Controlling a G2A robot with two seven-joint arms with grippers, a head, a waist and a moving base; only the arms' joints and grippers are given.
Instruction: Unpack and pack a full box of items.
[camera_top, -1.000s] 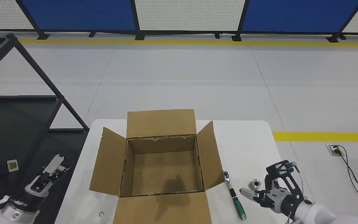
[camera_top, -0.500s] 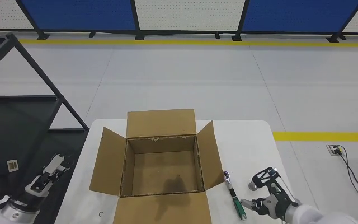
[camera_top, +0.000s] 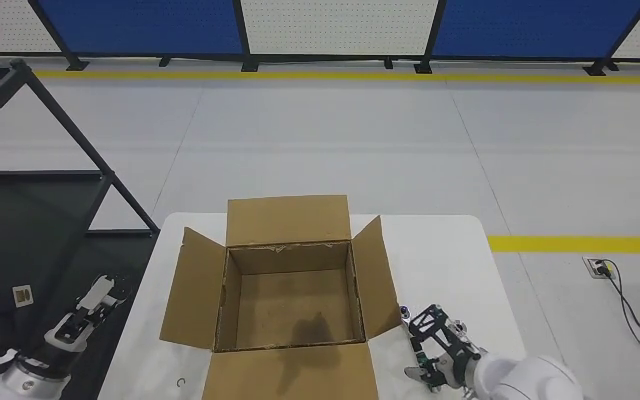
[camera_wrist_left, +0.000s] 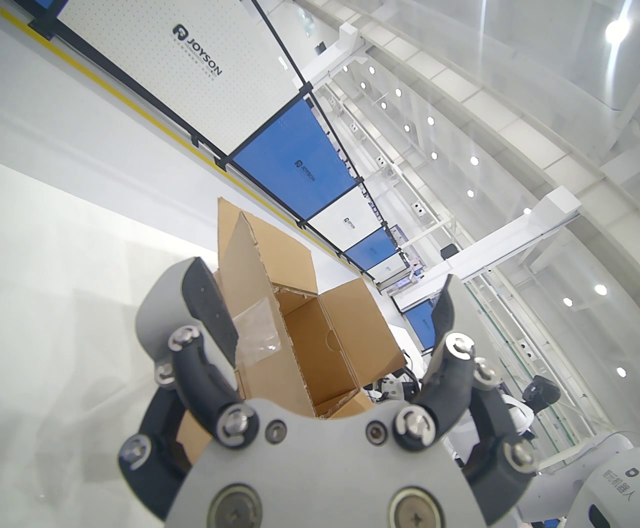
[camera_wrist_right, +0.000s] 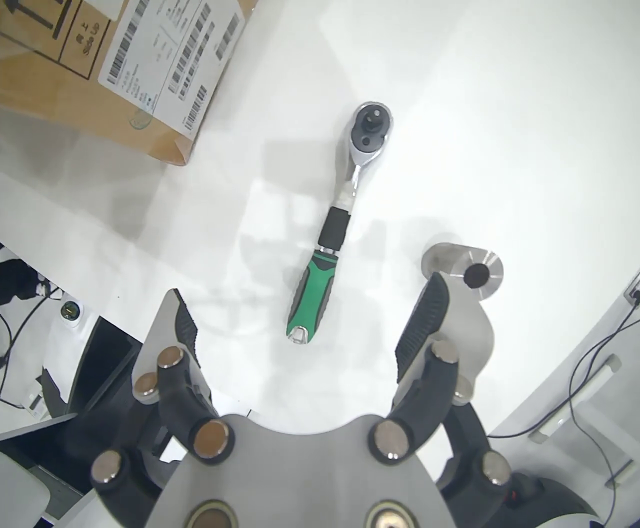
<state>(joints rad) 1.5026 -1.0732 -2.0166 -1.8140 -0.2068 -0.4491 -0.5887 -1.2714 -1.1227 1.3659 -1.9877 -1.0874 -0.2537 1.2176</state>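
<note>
Right gripper slid left along lower right of top view, now over ratchet wrench, jaws spread, probably lining up a handle grab. Wrench lies on table just right of emptied box. Left gripper spread too, idle at lower left.

site: industrial test hall | evidence: blue and white partition panels and yellow floor line well beyond the left fingers | high ceiling spotlights above them | white bench
</note>
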